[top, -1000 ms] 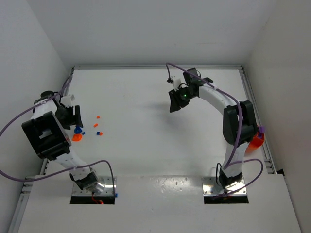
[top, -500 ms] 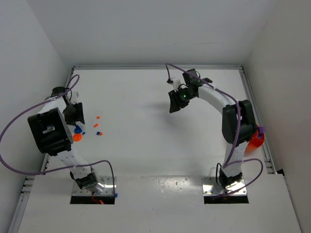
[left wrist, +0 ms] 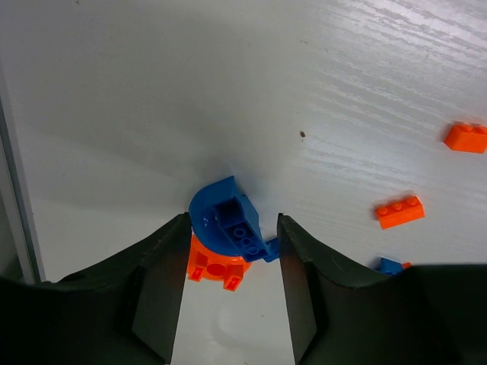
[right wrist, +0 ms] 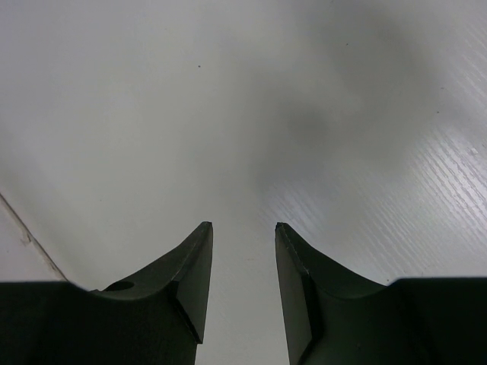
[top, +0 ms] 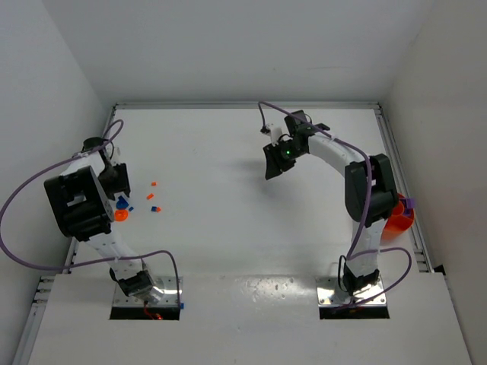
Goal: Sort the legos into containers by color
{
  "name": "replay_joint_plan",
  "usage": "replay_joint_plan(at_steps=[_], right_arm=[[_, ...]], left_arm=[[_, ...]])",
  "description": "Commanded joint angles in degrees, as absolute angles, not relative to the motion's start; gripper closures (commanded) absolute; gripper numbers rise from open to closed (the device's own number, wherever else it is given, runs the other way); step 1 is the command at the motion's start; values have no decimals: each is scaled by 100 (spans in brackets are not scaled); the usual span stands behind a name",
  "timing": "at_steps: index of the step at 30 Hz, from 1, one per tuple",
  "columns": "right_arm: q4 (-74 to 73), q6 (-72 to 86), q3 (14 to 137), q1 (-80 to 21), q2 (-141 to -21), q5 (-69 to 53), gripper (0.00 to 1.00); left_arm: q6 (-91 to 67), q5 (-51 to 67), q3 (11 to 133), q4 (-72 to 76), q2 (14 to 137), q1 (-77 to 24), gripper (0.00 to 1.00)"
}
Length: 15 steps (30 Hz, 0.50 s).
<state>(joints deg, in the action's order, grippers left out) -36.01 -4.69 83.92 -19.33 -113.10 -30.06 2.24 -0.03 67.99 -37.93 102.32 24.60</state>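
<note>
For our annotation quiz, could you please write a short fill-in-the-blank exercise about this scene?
1. Between the fingers of the open left gripper lies a ___ curved brick next to an orange round piece.
2. The open right gripper holds ___.
3. The orange bowl sits at the ___ edge of the table.
Missing: blue; nothing; right.

blue brick [left wrist: 227, 217] sits btwn left claw [left wrist: 232, 237] tips

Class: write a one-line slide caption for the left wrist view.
Open left gripper framing a blue brick touching an orange piece on the white table, two loose orange bricks nearby.
</note>
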Motion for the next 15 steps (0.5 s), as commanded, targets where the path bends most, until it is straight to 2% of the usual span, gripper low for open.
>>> replay_joint_plan(at_steps=[1,6,9,15], right_arm=[[-3463,-448,8552,-1986,-11329,-3076,61],[-3463,-448,8604,-1986,-11329,-3076,61],[-3463,-448,8604,-1986,-11329,-3076,61],[-3463,-448,8604,-1986,-11329,-3076,61]], left_arm=[[105,-123,6706,-3735,10318,2408,45],[53,-123,6706,-3683,10477,2355,45],[53,-123,6706,-3683,10538,2355,50],[53,105,6759,-3683,10591,2355,72]])
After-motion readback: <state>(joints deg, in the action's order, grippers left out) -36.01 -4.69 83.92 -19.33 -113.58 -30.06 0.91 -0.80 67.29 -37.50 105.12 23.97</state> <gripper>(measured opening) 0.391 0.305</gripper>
